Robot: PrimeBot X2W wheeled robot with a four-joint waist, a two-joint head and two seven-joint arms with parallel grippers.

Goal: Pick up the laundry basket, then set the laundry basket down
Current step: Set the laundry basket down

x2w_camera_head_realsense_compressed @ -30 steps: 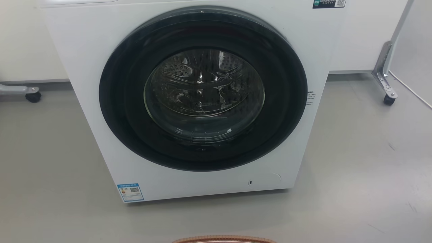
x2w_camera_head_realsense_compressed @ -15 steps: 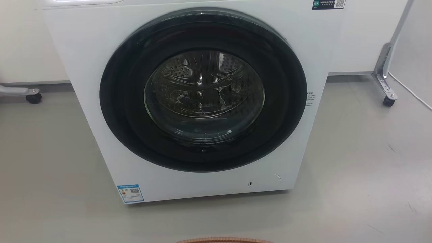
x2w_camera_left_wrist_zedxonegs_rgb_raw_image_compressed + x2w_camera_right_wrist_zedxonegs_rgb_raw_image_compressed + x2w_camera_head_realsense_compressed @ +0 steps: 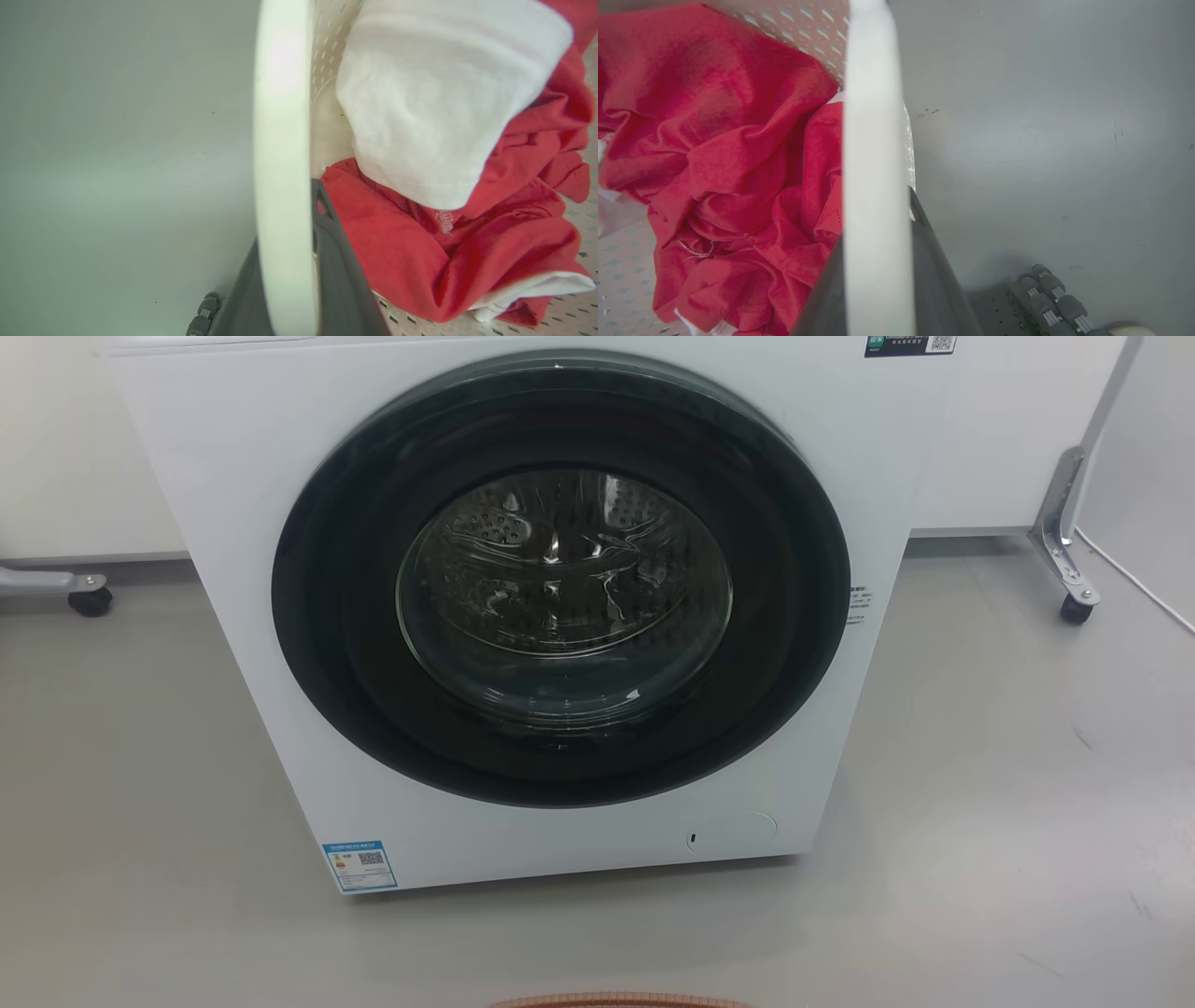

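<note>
- Laundry basket: cream perforated plastic. The left gripper pinches one smooth white handle between its two dark fingers, and the right gripper clamps the opposite handle likewise.
- Contents: crumpled red cloth lying under a soft white cloth.
- Rim: brown, woven-look, a thin arc at the head view's bottom edge, in front of the washing machine.
- Washing machine: white box with a round dark door and a glass window onto a dimpled steel drum.
- Floor: smooth grey, lightly scuffed.
</note>
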